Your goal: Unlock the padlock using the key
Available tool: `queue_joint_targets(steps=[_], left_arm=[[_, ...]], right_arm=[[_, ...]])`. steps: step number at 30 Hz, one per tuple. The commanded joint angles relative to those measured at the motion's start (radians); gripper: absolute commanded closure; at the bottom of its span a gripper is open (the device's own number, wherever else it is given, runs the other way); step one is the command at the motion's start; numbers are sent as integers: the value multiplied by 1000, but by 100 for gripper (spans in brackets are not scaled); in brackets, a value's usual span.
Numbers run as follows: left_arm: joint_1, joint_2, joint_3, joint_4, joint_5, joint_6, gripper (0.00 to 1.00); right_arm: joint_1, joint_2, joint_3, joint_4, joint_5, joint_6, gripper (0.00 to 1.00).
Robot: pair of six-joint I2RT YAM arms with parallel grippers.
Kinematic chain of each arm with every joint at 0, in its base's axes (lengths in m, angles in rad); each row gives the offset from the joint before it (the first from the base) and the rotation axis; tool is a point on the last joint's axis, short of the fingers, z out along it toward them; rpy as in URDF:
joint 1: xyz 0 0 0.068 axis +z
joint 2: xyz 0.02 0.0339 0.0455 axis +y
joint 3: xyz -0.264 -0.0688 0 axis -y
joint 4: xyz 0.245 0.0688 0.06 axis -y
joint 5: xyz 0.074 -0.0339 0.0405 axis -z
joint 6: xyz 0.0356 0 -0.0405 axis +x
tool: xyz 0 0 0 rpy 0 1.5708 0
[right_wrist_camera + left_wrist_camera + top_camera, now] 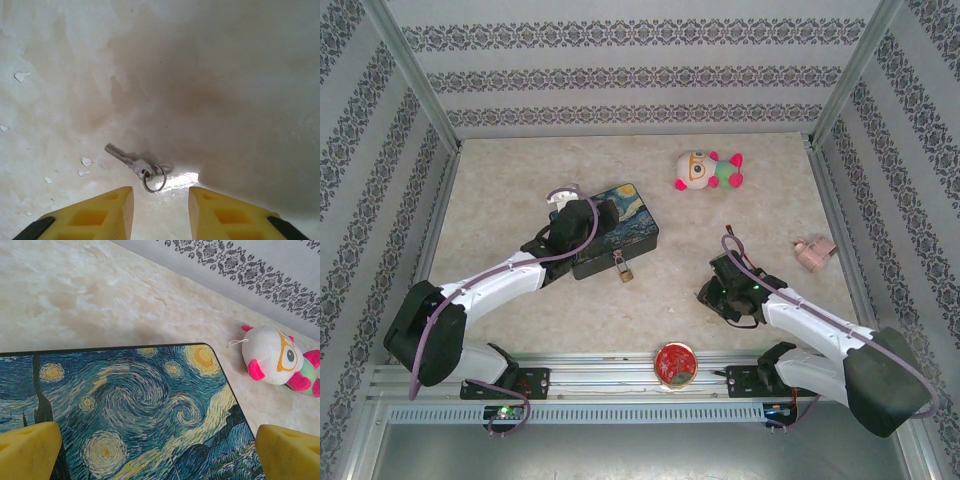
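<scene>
Here my right pincer [161,202] hangs low over the table [225,75] with its jaws parted. The key [122,157] lies flat on its ring [154,178] just ahead of the gap, untouched. I judge a short reach would straddle it. My left pincer [157,452] is spread wide above the starry-night tin [140,390], probably to steady it. The brass padlock [625,268] sits at the tin's near side. Both arms stretch forward, wrists tipped down.
</scene>
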Motion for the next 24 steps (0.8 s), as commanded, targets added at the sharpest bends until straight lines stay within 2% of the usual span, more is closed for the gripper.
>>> queue_joint_targets(steps=[1, 16, 24], left_arm=[[-14, 4, 20, 28, -1, 18, 1], [-14, 0, 14, 34, -21, 36, 1], [-14, -14, 4, 32, -27, 45, 1]], right_arm=[[11, 28, -4, 33, -20, 16, 68], [13, 93, -9, 81, -32, 28, 76], [13, 102, 1, 78, -35, 6, 96]])
